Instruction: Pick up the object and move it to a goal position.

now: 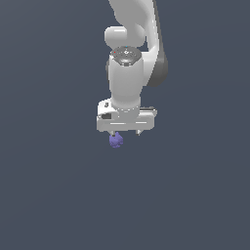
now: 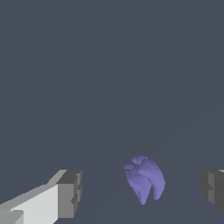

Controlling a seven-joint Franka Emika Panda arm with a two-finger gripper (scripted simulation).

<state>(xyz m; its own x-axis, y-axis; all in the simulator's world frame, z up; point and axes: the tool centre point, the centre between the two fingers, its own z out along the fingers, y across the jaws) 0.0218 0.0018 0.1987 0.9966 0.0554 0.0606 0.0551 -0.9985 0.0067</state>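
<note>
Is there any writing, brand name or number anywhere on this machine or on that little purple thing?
None can be read.
The white robot arm has no legible lettering; the small red marks on its dark round cap are too tiny to tell.
The open white claw carries no label.
The small purple-blue lumpy clump is unmarked in both views.
The dark grey background is plain.

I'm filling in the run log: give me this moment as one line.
phase: pre-grasp | end effector: open, fingers either side of purple clump, no contact | clump: not gripped | goal: not visible
</note>
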